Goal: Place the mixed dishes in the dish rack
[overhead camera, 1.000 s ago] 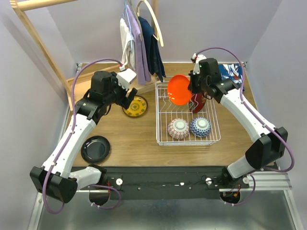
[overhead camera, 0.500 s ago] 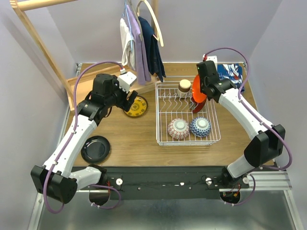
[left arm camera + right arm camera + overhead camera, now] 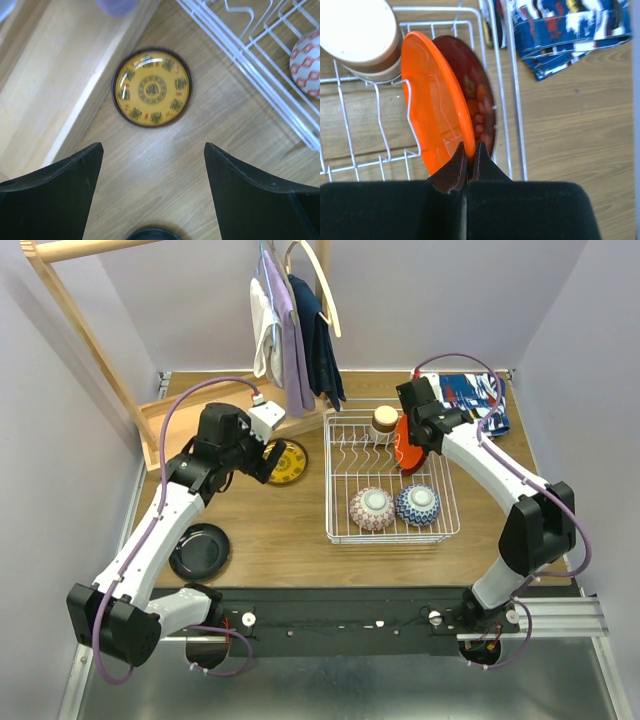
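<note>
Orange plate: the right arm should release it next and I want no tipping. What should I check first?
1. Orange plate upright on edge inside the dish rack: ok.
2. Its lower edge seated between tines: cannot tell.
3. Right jaws shut on its rim: ok.
4. Red floral plate standing right beside it: ok.
5. Gap between it and the cup: cannot tell.
6. Left jaws open, outside the rack: ok.

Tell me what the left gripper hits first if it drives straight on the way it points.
Most likely the yellow patterned plate, lying flat on the table ahead of the open left gripper. Depth is unclear: it might touch bare wood just short of its rim.
</note>
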{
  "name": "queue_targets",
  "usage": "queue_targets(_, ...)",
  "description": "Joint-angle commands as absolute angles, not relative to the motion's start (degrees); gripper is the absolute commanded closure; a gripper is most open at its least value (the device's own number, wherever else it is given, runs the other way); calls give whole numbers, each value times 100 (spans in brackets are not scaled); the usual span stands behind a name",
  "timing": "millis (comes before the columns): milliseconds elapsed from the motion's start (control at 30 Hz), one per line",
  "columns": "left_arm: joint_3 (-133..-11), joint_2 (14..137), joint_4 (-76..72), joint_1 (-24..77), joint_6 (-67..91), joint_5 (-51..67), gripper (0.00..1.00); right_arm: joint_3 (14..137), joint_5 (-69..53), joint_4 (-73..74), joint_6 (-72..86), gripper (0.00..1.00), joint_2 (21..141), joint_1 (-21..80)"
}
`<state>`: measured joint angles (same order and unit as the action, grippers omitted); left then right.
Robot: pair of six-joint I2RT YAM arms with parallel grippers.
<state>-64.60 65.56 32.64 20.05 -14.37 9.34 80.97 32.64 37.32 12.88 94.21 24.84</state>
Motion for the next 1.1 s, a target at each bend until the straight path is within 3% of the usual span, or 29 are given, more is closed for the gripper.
queue_targets(0, -6005, 6504, 3726, 1540, -1792, 755, 9, 8024, 2673, 3937, 1389, 84, 9712, 2470)
queue_targets(33, -5916, 6495, 3770, 1408, -1880, 825, 9, 8059, 2585, 3972, 1380, 73, 9721, 2470)
queue_targets(67, -5819, 6486, 3805, 1084, -2124, 1009, 9, 8094, 2445, 3999, 1354, 55, 9721, 2470)
queue_targets(267, -5379, 6635, 4664, 54, -3663, 2064, 11, 8349, 1962, 4113, 976, 35, 9405, 2470)
queue_targets(433, -5361, 6925, 5475, -684, -5103, 2321, 12, 8552, 1425, 4272, 589, 28, 9150, 2461)
queue_targets(700, -5949, 8181, 6416, -1494, -6415, 2136, 15, 8596, -614, 4096, 272, 20, 8807, 2461)
queue_targets(1067, -6363, 9430, 6337, -1591, -6952, 2022, 23, 8508, -817, 4096, 167, 19, 8631, 2461)
